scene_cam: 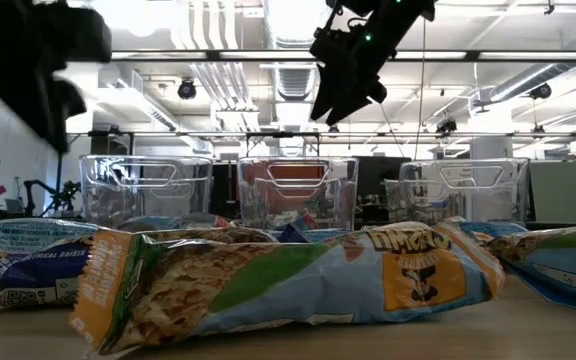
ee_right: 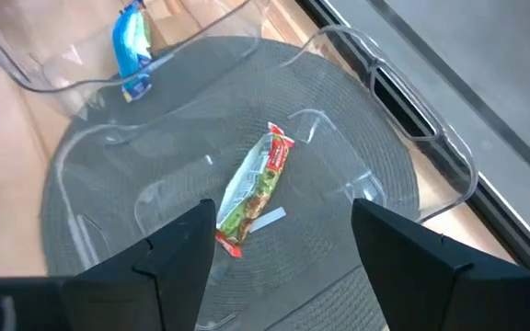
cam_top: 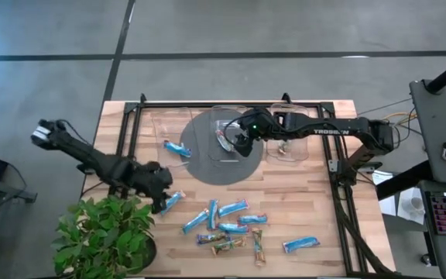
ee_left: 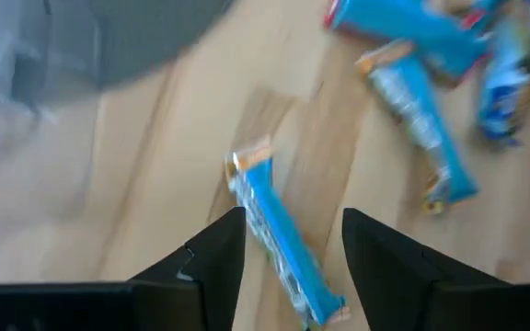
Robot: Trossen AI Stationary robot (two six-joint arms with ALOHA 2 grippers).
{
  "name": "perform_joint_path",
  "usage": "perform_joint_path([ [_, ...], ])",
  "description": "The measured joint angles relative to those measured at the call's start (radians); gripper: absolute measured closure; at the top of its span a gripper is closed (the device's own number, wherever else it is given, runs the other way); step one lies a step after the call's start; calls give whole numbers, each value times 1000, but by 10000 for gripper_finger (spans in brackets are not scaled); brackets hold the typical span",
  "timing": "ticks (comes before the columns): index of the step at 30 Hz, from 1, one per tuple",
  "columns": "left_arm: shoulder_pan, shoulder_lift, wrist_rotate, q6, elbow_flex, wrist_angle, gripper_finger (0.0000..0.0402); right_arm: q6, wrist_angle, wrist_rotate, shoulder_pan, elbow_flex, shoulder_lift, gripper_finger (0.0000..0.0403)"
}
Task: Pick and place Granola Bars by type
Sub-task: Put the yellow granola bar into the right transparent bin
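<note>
Between the spread, empty fingers of the left gripper (ee_left: 288, 253) lies a blue granola bar (ee_left: 279, 237), its long axis running forward out of the jaws, with the loose pile of bars (cam_top: 227, 225) farther right. Over the middle bin (ee_right: 403, 147), the right gripper (ee_right: 283, 244) hangs open above a green-and-red bar (ee_right: 254, 188).

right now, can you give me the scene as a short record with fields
left gripper: open, low over a blue bar on the wood table
right gripper: open, empty, above the middle bin
middle bin: one green and red bar
left bin: one blue bar
right bin: one bar, colour unclear
loose bars: cluster on the table's near side
</note>
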Motion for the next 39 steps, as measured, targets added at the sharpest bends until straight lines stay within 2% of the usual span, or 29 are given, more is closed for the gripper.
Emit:
perform_joint_path([
  [8,-54,180,40,-283,-71,26,236,-4,0,-1,0,-1,41,158],
  [16,-62,270,68,-248,-70,226,236,-8,-2,-1,-1,-1,42,158],
  [27,-65,443,-8,-324,-68,204,239,-12,-2,-2,0,-1,42,158],
  [30,-65,452,-21,-322,-67,207,262,-12,-2,-2,0,-1,41,158],
  [34,-64,415,-43,-297,-64,204,332,-27,-2,-33,0,4,22,159],
  [36,-61,385,-50,-288,-60,208,372,-34,-1,-86,0,15,8,159],
  [39,-60,332,-42,-272,-54,196,387,-64,-1,-197,1,38,-20,159],
])
